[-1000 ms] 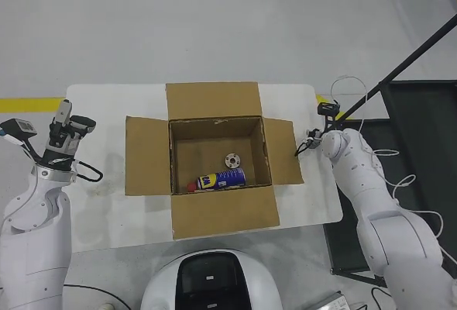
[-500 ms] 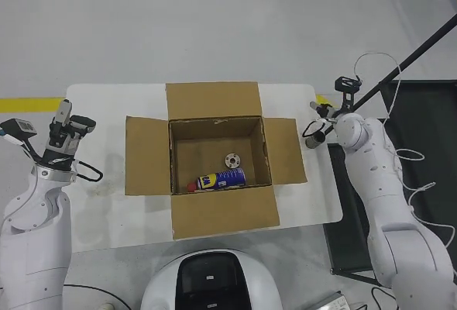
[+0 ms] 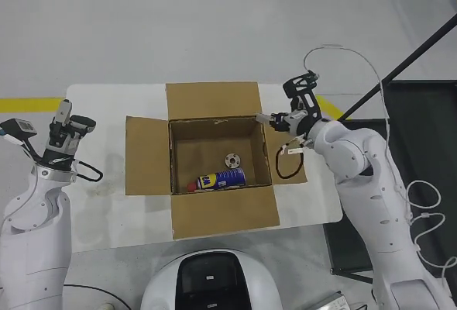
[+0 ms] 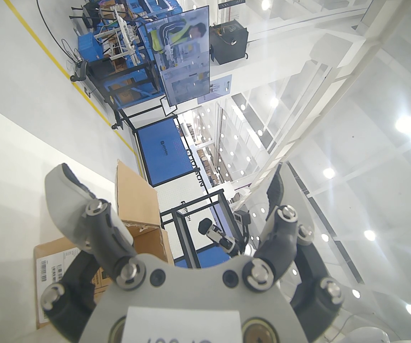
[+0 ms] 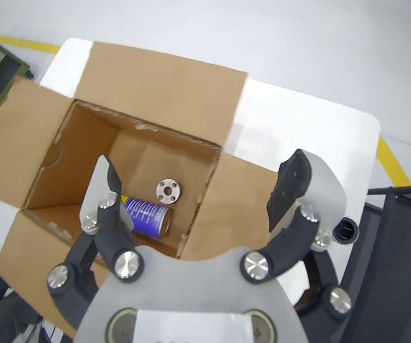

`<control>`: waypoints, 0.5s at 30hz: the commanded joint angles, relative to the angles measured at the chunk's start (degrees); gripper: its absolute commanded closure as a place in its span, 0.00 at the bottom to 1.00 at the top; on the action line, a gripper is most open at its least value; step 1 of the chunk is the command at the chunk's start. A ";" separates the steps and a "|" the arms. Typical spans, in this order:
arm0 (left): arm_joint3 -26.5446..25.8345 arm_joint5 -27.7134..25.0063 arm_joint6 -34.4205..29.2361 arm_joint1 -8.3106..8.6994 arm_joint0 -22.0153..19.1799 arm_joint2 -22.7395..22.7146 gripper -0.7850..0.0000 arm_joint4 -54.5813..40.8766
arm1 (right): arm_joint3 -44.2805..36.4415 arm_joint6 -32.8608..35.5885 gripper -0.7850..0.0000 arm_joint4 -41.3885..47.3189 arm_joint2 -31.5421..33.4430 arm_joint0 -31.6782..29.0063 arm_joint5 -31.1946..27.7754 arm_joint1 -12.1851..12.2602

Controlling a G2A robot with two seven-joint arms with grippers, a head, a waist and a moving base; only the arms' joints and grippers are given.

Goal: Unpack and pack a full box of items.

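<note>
The cardboard box (image 3: 213,99) stood in the middle of the white tabletop (image 3: 104,101), with all four flaps folded outwards and flat. Two things were inside it, on the floor of the box. A blue spray can (image 3: 221,180) lay on its side along the wall nearest to the robot. A small round metal flange (image 3: 232,160) with a hole in the centre lay flat just beside the can, towards the middle of the box.

The right end effector (image 5: 200,169) hung above the right flap of the box, near the right wall and the far right corner. Its fingers were spread wide apart and there was nothing between them. In the right wrist view a small dark round object (image 5: 346,232) stood on the tabletop near its right edge, past the right flap; what it was I could not tell.

The left end effector (image 4: 171,180) was at the left edge of the tabletop, well apart from the box, and it pointed upwards, away from the tabletop. Its fingers were also wide open and held nothing.
</note>
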 commanded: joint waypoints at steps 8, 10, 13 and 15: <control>0.00 0.00 0.00 0.00 0.00 0.00 0.00 0.00 | 0.01 4.08 0.00 -1.91 -4.13 0.30 -3.77 0.05; 0.00 0.00 0.00 0.00 0.00 0.00 0.00 0.00 | 0.01 4.08 0.00 -1.91 -4.13 0.30 -3.77 0.05; 0.00 0.00 0.00 0.00 0.00 0.00 0.00 0.00 | 0.01 4.08 0.00 -1.91 -4.13 0.30 -3.77 0.05; 0.00 0.00 0.00 0.00 0.00 0.00 0.00 0.00 | 0.01 4.08 0.00 -1.91 -4.13 0.30 -3.77 0.05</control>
